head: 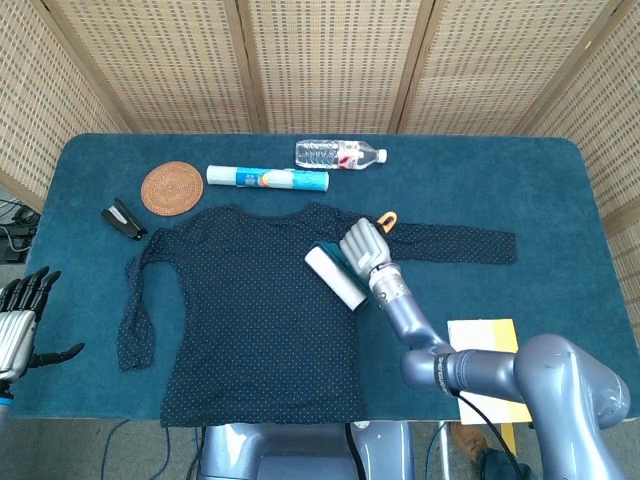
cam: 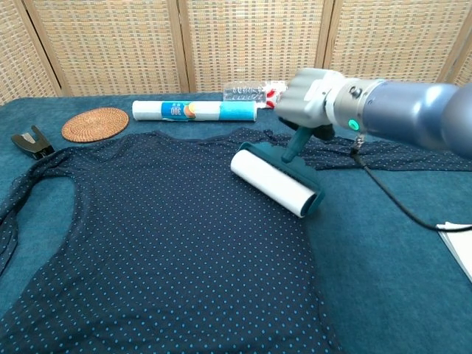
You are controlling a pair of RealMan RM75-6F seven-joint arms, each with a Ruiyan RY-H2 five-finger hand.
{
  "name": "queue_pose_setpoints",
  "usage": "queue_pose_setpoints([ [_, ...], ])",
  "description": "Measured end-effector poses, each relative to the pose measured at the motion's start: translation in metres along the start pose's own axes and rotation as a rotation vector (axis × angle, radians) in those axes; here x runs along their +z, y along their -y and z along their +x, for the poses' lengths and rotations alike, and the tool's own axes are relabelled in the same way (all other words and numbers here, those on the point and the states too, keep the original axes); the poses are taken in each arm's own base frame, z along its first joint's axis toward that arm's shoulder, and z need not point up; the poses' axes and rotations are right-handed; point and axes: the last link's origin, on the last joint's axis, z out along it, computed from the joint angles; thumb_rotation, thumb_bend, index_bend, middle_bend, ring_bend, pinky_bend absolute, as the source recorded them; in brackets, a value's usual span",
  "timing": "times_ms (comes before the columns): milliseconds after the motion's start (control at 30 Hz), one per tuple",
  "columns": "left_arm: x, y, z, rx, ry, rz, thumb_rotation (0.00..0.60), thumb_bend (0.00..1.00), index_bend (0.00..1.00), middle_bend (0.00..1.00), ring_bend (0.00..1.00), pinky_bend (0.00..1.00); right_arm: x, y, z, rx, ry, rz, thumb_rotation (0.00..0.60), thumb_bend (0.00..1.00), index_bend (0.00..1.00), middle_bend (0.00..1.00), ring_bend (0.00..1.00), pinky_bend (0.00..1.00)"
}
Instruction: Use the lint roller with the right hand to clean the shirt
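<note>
The right hand (head: 362, 245) grips the lint roller (cam: 274, 182) by its handle, its white roll lying on the dotted shirt (cam: 162, 236) near the right armpit, while the left hand (head: 18, 318) hangs spread and empty off the worktop (head: 560, 190) edge.

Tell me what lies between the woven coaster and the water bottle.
The blue-and-white tube lies between the coaster and the water bottle, clearest in the head view.
</note>
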Motion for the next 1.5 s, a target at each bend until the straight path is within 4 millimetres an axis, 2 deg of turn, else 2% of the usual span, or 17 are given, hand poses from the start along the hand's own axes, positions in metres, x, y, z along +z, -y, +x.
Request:
queue_pose_setpoints([
  [200,-0.001,0.0,0.001,-0.002,-0.003,-0.003,0.6,0.0,0.0,0.0,0.0,0.0,-0.027,0.038,0.024,-0.08,-0.102,0.084,0.6,0.84,0.72,0.98,1.0,1.0],
  [500,-0.002,-0.001,0.0,-0.002,0.0,-0.008,0.6,0.0,0.0,0.0,0.0,0.0,-0.07,0.082,0.047,-0.147,-0.196,0.194,0.6,0.84,0.72,0.98,1.0,1.0],
  [833,-0.001,-0.001,-0.001,0.001,0.004,-0.01,0.6,0.0,0.0,0.0,0.0,0.0,-0.081,0.093,0.052,-0.178,-0.244,0.213,0.6,0.84,0.72,0.98,1.0,1.0],
  [1000,-0.002,-0.001,0.0,-0.003,0.003,-0.008,0.6,0.0,0.0,0.0,0.0,0.0,-0.07,0.083,0.045,-0.231,-0.254,0.163,0.6,0.84,0.72,0.98,1.0,1.0],
  [1100,-0.001,-0.001,-0.001,-0.006,0.01,-0.01,0.6,0.0,0.0,0.0,0.0,0.0,-0.054,0.065,0.028,-0.275,-0.228,0.098,0.6,0.84,0.72,0.98,1.0,1.0],
  [1300,0.001,-0.002,-0.003,0.001,0.019,-0.013,0.6,0.0,0.0,0.0,0.0,0.0,-0.022,0.014,-0.017,-0.345,-0.142,-0.044,0.6,0.84,0.71,0.98,1.0,1.0],
  [1500,0.002,-0.005,-0.005,0.011,0.024,-0.014,0.6,0.0,0.0,0.0,0.0,0.0,-0.006,-0.018,-0.046,-0.349,-0.054,-0.122,0.6,0.84,0.71,0.98,1.0,1.0],
])
